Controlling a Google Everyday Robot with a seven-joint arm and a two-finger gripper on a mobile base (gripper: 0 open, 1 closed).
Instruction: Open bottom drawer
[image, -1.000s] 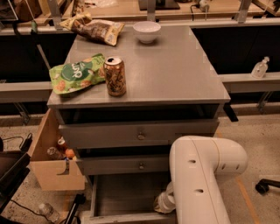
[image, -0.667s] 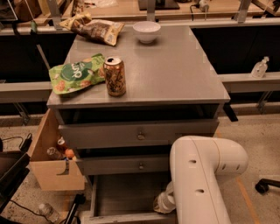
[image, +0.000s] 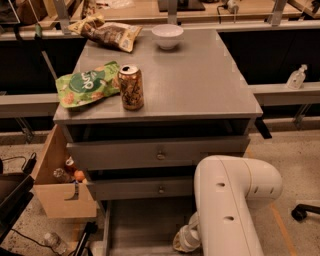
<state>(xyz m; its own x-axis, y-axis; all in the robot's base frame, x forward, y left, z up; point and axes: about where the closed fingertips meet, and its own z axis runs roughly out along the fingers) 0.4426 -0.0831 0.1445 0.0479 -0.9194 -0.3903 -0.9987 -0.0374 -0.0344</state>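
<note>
Gripper (image: 183, 241) low over open bottom drawer (image: 142, 225); cabinet top (image: 200, 80) bears can (image: 131, 87), bowl (image: 167, 36).

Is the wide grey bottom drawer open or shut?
Open: the wide grey bottom drawer juts out, inside showing; the gripper hangs over it.

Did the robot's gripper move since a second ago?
Yes. The gripper has shifted a little, low at the open bottom drawer, still below and right of the middle drawer knob.
</note>
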